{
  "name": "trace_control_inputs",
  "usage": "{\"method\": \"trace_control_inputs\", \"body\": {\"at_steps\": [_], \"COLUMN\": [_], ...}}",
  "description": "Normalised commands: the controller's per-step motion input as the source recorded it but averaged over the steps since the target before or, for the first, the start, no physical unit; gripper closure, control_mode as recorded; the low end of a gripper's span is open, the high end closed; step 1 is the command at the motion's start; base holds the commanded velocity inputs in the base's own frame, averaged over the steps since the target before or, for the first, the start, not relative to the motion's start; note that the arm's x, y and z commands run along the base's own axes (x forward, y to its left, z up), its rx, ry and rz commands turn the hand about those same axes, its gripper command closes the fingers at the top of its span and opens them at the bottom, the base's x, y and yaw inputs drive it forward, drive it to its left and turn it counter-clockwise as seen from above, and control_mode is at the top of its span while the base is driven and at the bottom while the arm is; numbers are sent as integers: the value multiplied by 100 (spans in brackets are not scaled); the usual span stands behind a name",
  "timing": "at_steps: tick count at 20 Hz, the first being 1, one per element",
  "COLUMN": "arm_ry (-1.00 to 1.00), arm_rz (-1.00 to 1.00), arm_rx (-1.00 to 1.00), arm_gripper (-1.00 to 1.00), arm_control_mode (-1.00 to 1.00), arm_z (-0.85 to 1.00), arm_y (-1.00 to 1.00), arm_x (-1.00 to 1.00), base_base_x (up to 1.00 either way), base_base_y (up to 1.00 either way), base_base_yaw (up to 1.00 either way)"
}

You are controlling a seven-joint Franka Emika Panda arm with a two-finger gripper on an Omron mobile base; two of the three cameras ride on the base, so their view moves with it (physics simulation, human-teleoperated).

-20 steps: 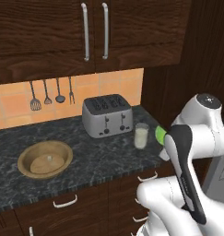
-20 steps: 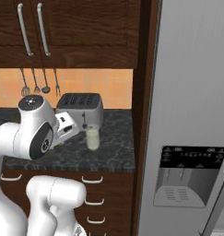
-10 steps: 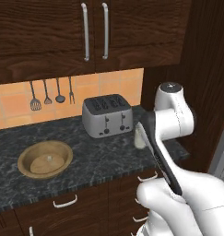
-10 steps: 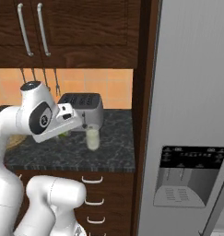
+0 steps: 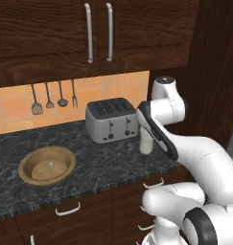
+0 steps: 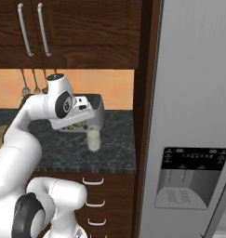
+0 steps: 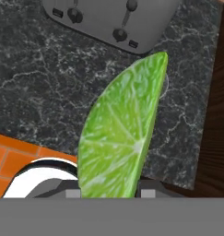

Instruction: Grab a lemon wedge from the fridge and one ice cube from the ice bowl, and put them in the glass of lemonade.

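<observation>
My gripper (image 7: pixel 109 186) is shut on the lemon wedge (image 7: pixel 122 138), a yellow-green slice that stands up large between the fingers in the hand view. From the right base view the gripper (image 6: pixel 80 125) hangs just above and to the left of the glass of lemonade (image 6: pixel 93 139), with the wedge (image 6: pixel 76 126) showing under the hand. The glass (image 5: pixel 146 142) stands on the counter right of the toaster, and the wedge hides most of it in the hand view. The wooden ice bowl (image 5: pixel 27 168) sits at the counter's left with an ice cube (image 5: pixel 52 164) in it. The grey fridge (image 6: pixel 193 93) is shut.
A silver four-slot toaster (image 5: pixel 112 119) stands close behind the glass. The dark speckled counter (image 5: pixel 103 165) runs left to the bowl. Dark cabinets with long handles (image 5: pixel 98 31) hang above, and utensils (image 5: pixel 53 98) hang on the orange tiled wall. A dark wooden panel (image 6: pixel 143 93) separates counter from fridge.
The arm has swung left from the fridge side toward the counter, carrying the lemon wedge from right of the glass to just over it.
</observation>
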Motion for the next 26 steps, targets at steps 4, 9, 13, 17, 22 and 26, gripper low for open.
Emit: {"method": "trace_control_inputs", "body": {"at_steps": [4, 9, 13, 17, 22, 26], "arm_ry": [2, 1, 0, 0, -2, 0], "arm_rz": [0, 2, 6, 5, 3, 0], "arm_rx": [2, 0, 0, 0, 0, 0], "arm_gripper": [100, 100, 100, 100, 100, 100], "arm_control_mode": [-100, -100, -100, -100, -100, -100], "arm_z": [-53, -22, -24, -6, 0, 0], "arm_y": [-8, -15, -11, -3, -3, -4], "arm_x": [36, 11, 0, 0, 7, 36], "base_base_x": [0, 0, 0, 0, 0, 0], "base_base_y": [0, 0, 0, 0, 0, 0], "base_base_yaw": [0, 0, 0, 0, 0, 0]}}
